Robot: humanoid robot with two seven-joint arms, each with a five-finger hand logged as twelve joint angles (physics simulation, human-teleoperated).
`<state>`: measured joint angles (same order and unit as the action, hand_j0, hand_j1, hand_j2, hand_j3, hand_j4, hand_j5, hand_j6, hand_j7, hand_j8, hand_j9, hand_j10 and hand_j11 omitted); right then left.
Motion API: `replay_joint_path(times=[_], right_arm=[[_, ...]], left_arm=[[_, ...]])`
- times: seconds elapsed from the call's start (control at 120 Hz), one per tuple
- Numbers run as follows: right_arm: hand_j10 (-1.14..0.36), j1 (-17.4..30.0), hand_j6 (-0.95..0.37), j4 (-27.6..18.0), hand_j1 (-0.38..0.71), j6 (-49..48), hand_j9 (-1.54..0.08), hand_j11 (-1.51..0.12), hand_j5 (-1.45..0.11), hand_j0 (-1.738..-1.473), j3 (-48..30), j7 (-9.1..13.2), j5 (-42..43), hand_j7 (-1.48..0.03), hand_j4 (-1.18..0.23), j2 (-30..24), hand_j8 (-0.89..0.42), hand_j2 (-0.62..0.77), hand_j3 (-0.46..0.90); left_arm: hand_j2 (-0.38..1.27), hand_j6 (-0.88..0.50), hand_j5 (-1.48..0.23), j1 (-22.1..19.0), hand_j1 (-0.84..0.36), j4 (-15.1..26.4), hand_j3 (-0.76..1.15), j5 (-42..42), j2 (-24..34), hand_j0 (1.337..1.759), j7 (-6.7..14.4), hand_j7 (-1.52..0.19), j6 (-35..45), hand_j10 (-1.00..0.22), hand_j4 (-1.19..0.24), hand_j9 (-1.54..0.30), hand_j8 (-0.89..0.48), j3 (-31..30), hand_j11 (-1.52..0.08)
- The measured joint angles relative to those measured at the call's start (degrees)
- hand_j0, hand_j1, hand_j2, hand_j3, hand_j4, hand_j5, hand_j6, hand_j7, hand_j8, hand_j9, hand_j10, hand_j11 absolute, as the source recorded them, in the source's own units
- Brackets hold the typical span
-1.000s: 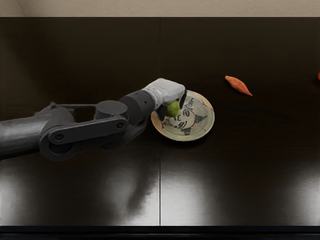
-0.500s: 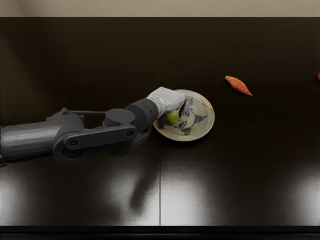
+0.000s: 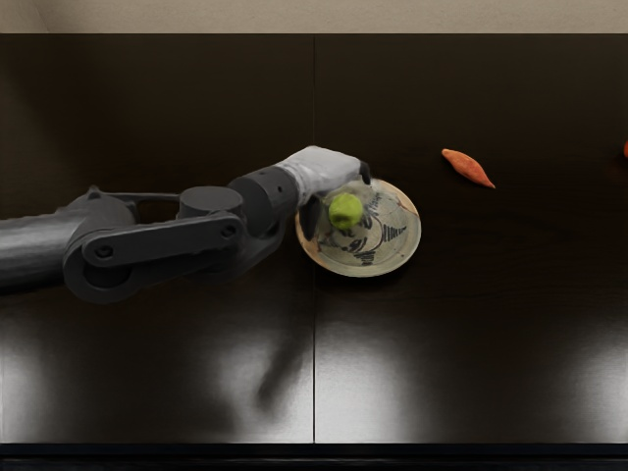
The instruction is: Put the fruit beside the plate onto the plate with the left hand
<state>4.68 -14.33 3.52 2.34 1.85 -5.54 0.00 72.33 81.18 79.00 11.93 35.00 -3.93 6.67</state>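
You cannot tell whether the left hand [image 3: 322, 175] grips the green fruit [image 3: 345, 211] or only hovers above it. The pale hand hides where the two might meet, and its underside is in shadow. At the right edge you see a small orange thing [image 3: 625, 149], cut off and too slight to name. The left arm [image 3: 147, 245] reaches in from the left, elbow bent low over the dark glossy table [image 3: 471, 334]. The hand is over the left rim of the patterned plate [image 3: 392, 240]. The fruit is round and bright yellow-green, over the plate's left half. An orange pointed vegetable [image 3: 468, 168] lies well apart to the right.
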Motion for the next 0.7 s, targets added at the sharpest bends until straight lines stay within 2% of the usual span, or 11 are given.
replay_joint_path(times=[0.233,0.4,0.467,0.533,0.7], right_arm=[[-0.03,0.22,-0.03,0.00,-0.31,0.00,-0.04,-0.04,-0.04,-1.658,0.03,0.00,0.00,-0.04,-0.03,0.00,-0.03,-0.01,0.00],[-0.03,0.34,-0.03,0.00,-0.31,0.00,-0.04,-0.04,-0.04,-1.658,-0.01,0.00,0.00,-0.04,-0.03,0.00,-0.03,-0.01,0.00],[-0.03,0.36,-0.03,0.00,-0.31,0.00,-0.04,-0.04,-0.04,-1.658,-0.03,0.00,0.02,-0.04,-0.03,0.00,-0.03,-0.01,0.00],[-0.03,0.39,-0.03,-0.01,-0.31,0.00,-0.04,-0.04,-0.04,-1.658,-0.04,0.00,0.04,-0.04,-0.03,0.00,-0.03,-0.01,0.00],[-0.03,0.39,-0.03,-0.02,-0.31,0.00,-0.04,-0.04,-0.04,-1.658,-0.05,0.00,0.08,-0.04,-0.03,0.00,-0.03,-0.01,0.00]], left_arm=[[0.06,-0.26,-0.35,-0.65,0.04,5.30,0.00,-30.45,9.11,1.658,0.00,-0.35,-10.85,-0.27,-0.26,-0.35,-0.26,9.31,-0.35],[0.05,-0.26,-0.34,-1.06,0.04,5.97,0.00,-54.70,23.34,1.658,0.00,-0.34,-25.29,-0.26,-0.26,-0.34,-0.26,15.05,-0.34],[0.05,-0.25,-0.33,-4.27,0.04,5.94,0.00,-63.52,28.94,1.658,0.00,-0.33,-28.02,-0.26,-0.26,-0.33,-0.26,17.54,-0.33],[0.05,-0.25,-0.33,-7.78,0.05,5.93,0.00,-69.76,31.38,1.658,0.00,-0.33,-29.47,-0.26,-0.26,-0.33,-0.26,20.76,-0.33],[0.05,-0.25,-0.33,-11.93,0.05,5.57,0.00,-77.89,36.55,1.658,0.00,-0.33,-30.76,-0.25,-0.25,-0.33,-0.25,25.63,-0.33]])
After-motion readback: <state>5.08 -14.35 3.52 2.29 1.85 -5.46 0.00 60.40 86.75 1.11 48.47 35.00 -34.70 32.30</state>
